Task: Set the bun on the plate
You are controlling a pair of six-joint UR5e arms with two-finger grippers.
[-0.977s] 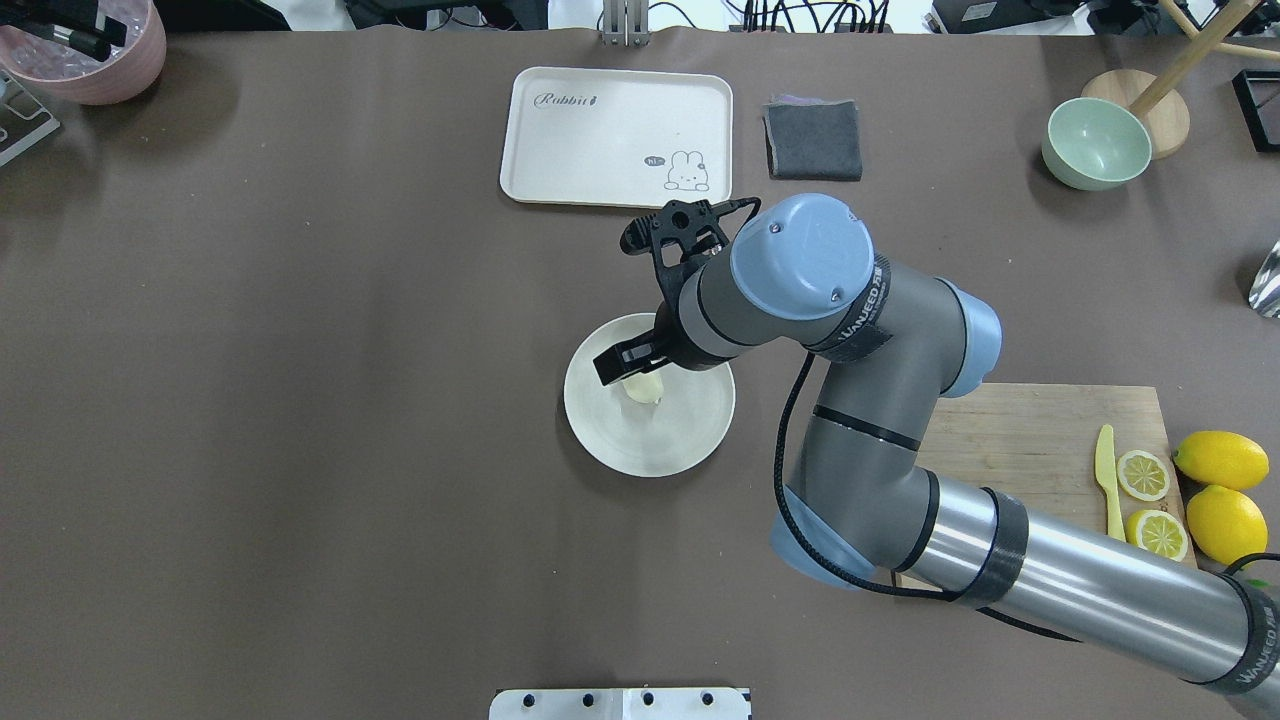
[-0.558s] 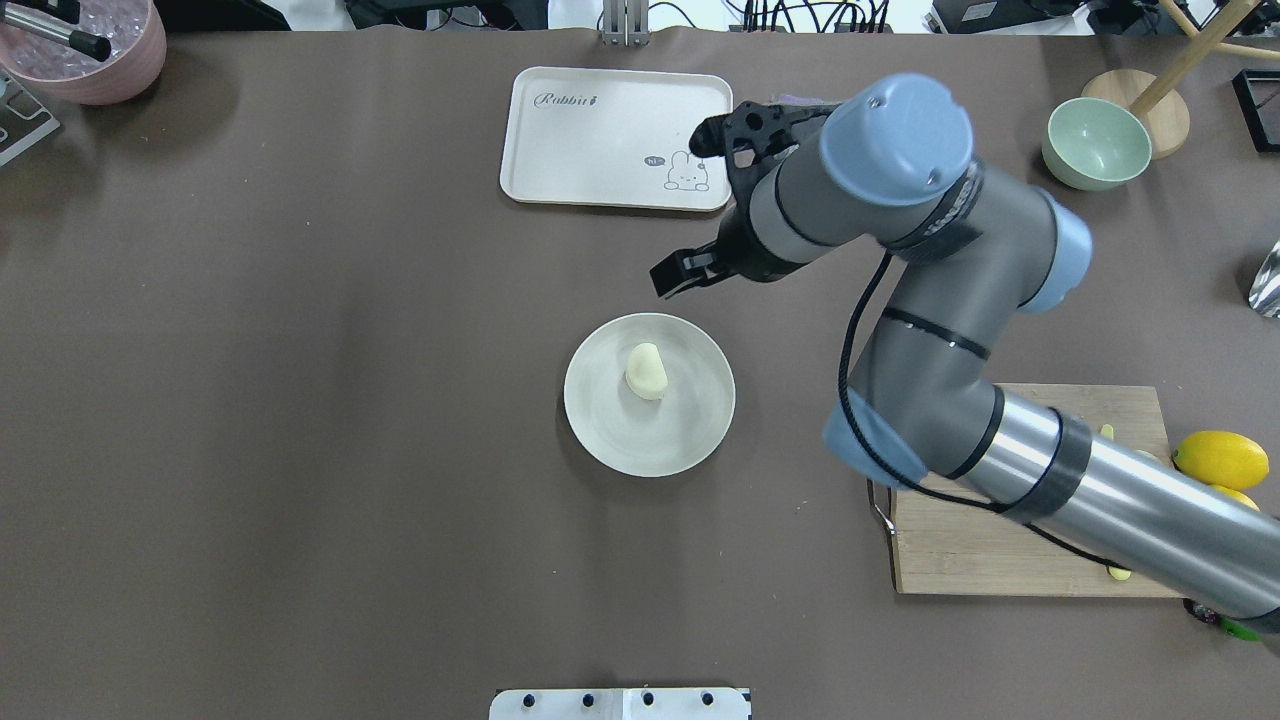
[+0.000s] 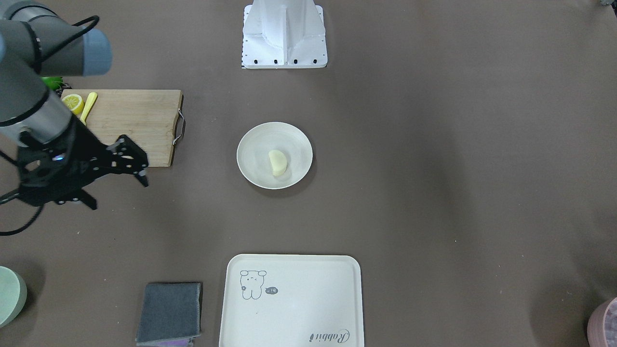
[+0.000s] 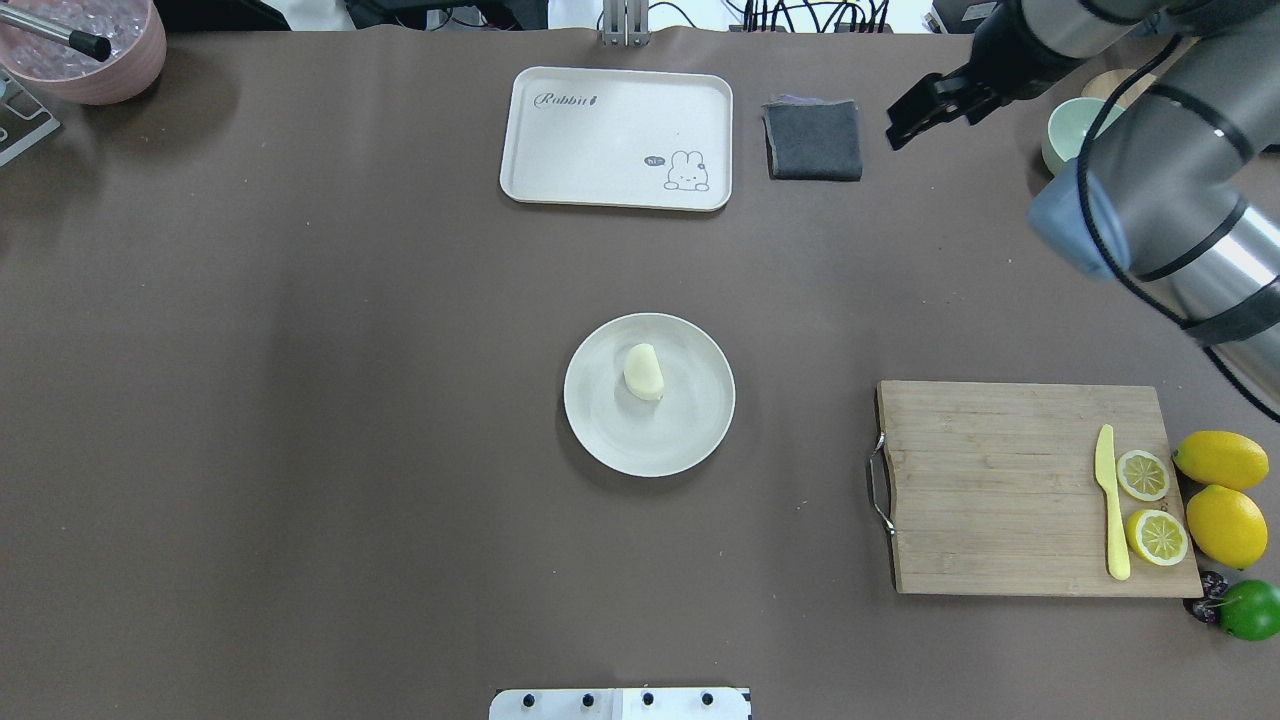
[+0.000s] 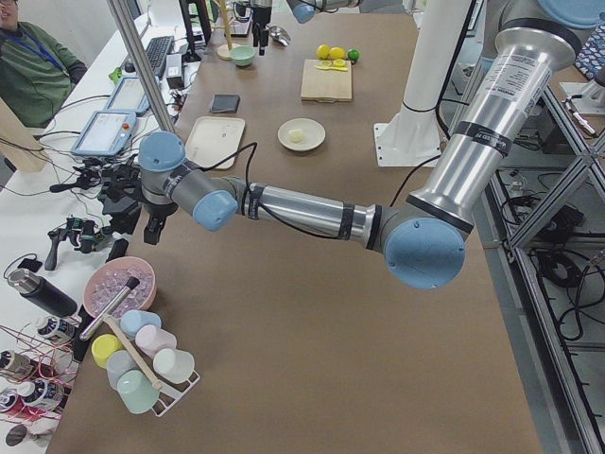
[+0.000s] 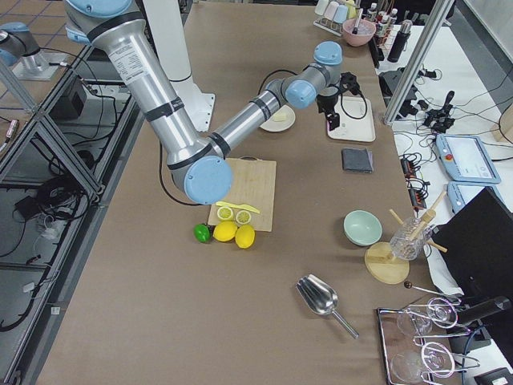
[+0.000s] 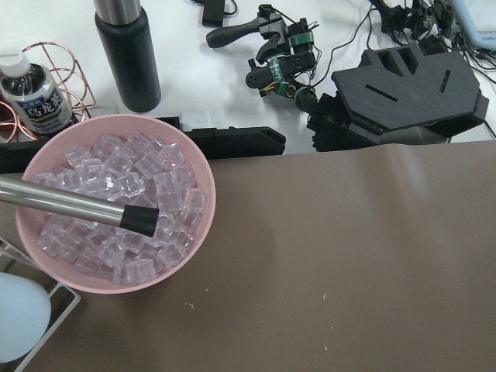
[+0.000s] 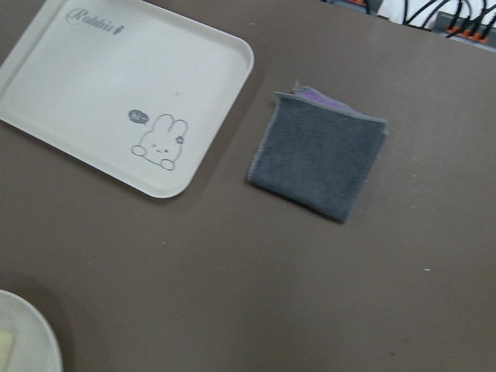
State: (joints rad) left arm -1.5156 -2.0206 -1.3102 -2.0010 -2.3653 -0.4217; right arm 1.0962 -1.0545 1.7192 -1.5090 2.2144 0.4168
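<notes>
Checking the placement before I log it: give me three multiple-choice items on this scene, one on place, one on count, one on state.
1. Where is the bun? A on the plate; B in the right gripper; C on the cutting board.
2. How many lemon halves lie on the cutting board? A one; B two; C four.
3. The right gripper is: A shut on the bun; B open, empty; C shut on a lemon half.
Answers: A, it rests mid-plate; B, two cut faces show; B, fingers spread with nothing between.
</notes>
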